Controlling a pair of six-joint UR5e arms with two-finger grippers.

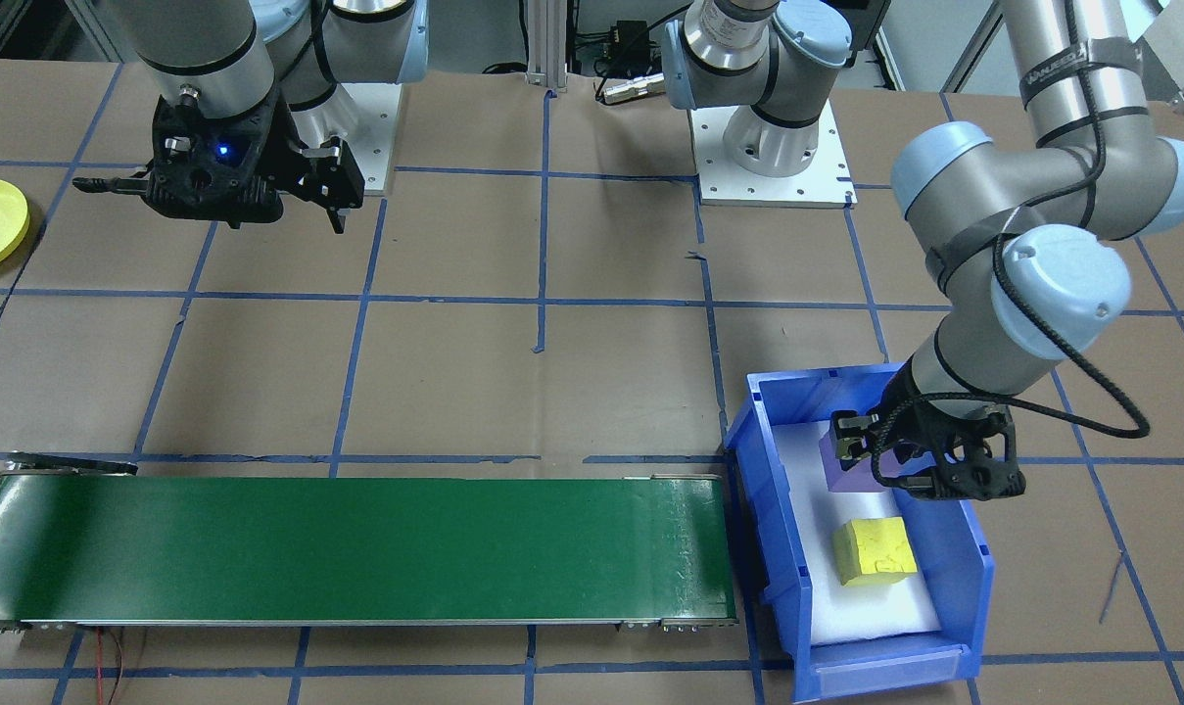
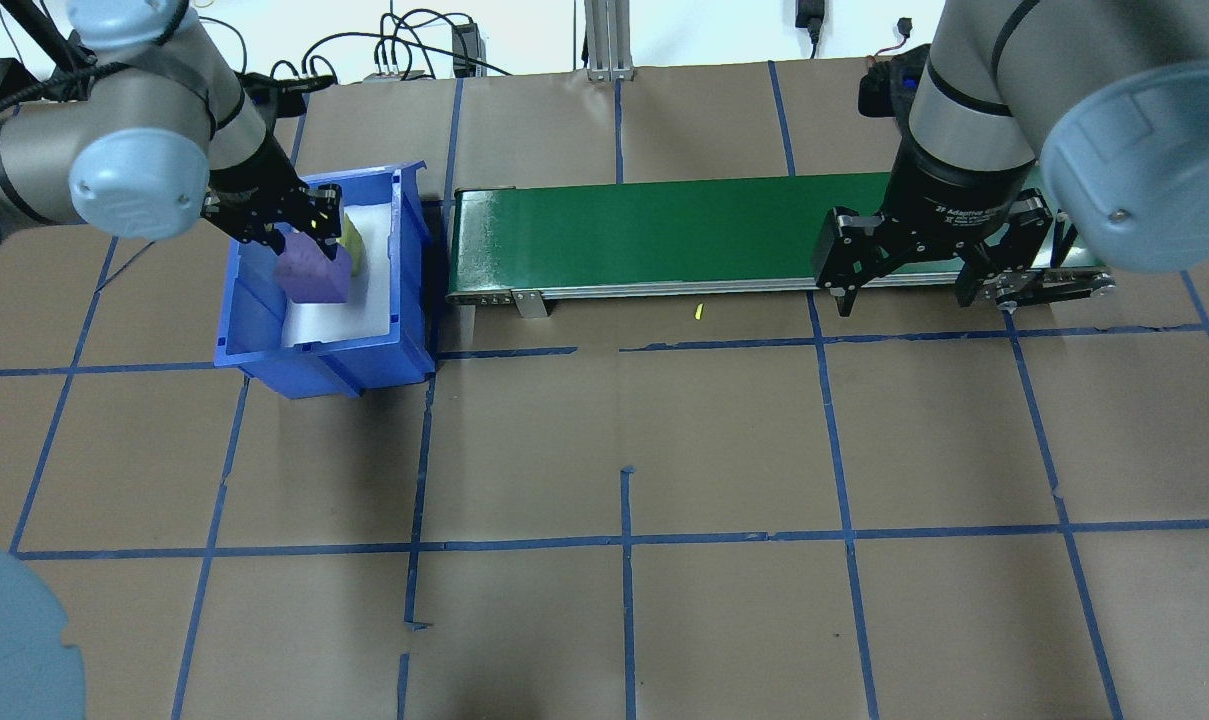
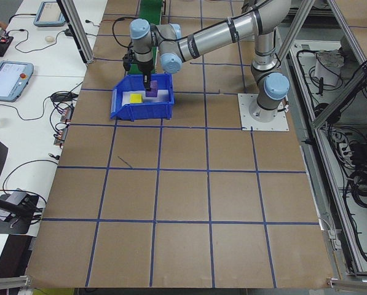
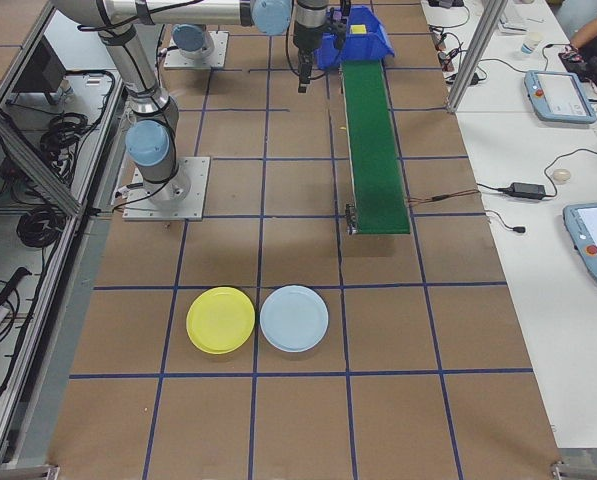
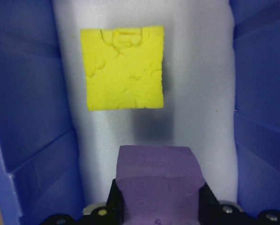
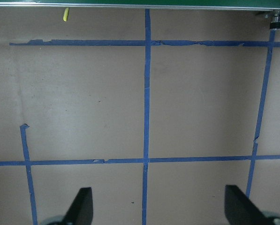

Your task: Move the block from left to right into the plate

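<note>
Left tool (image 2: 299, 228): clenched on the purple foam block (image 2: 313, 273), inside the blue plastic bin (image 2: 324, 365) beside a yellow foam block (image 1: 876, 551).
Step advice: lift straight, clearing bin walls, then onto the green conveyor belt (image 2: 654, 237).
Right tool (image 2: 914, 275): released, hovering above the desk.
Yellow round plastic plate (image 4: 220, 320): far beyond the belt's end.
Desk (image 2: 624, 440): brown paper, blue tape grid.
</note>
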